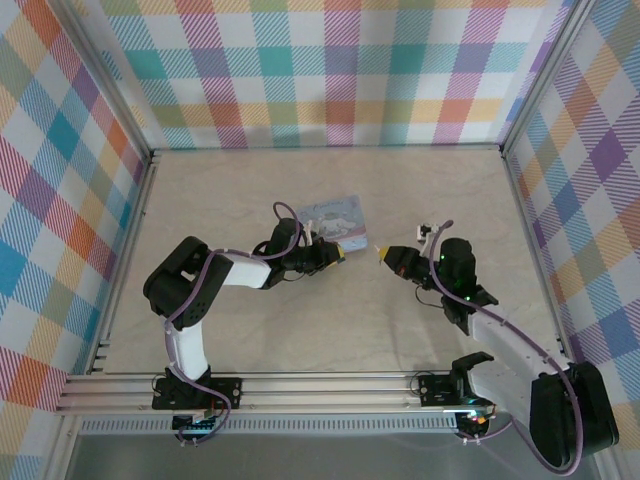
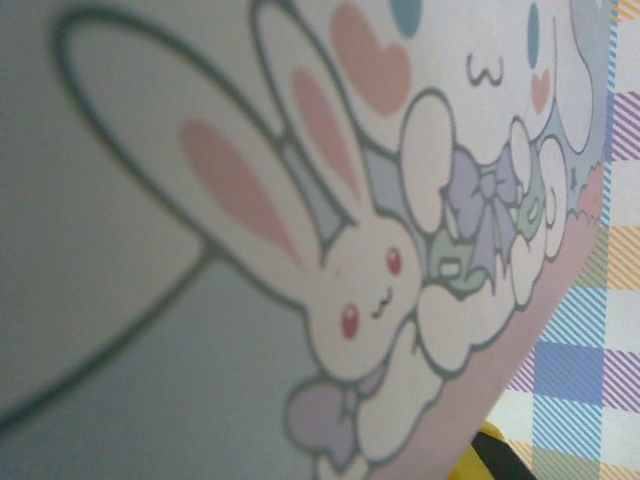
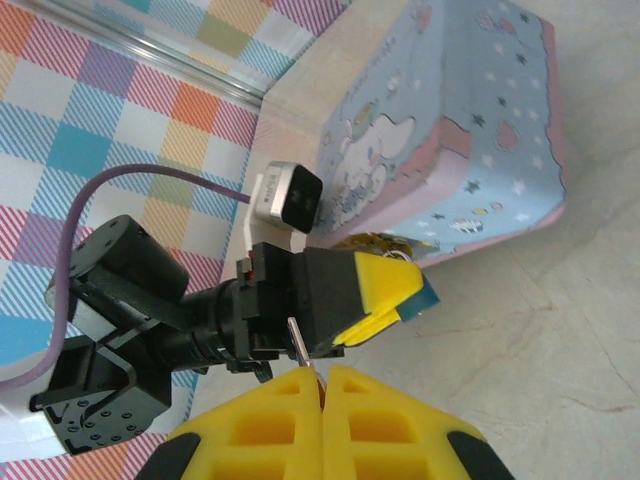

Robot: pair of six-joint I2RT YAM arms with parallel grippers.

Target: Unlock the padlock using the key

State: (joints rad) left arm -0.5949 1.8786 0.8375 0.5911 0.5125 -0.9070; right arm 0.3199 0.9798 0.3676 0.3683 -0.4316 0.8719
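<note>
Left wrist view: tin (image 2: 300,250) too close, blurred, cut off on three sides. Padlock (image 3: 428,296) mostly buried between my left jaws, only a bluish corner visible. Key (image 3: 299,345) shank sticking out of my right jaws; overhead it's too small to resolve.

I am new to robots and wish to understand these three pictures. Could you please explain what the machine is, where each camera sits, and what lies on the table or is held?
The machine is two robot arms bolted at the near edge of a table. One picture looks down from above. The other two come from a small camera on each wrist. On the table lies a pale blue tin with cartoon rabbits, which the left wrist camera sees from very close. In the right wrist picture, the right gripper has its yellow jaws shut on a thin metal key. Facing it, the left gripper holds a small bluish thing at its tip, apparently the padlock, just beside the tin.
</note>
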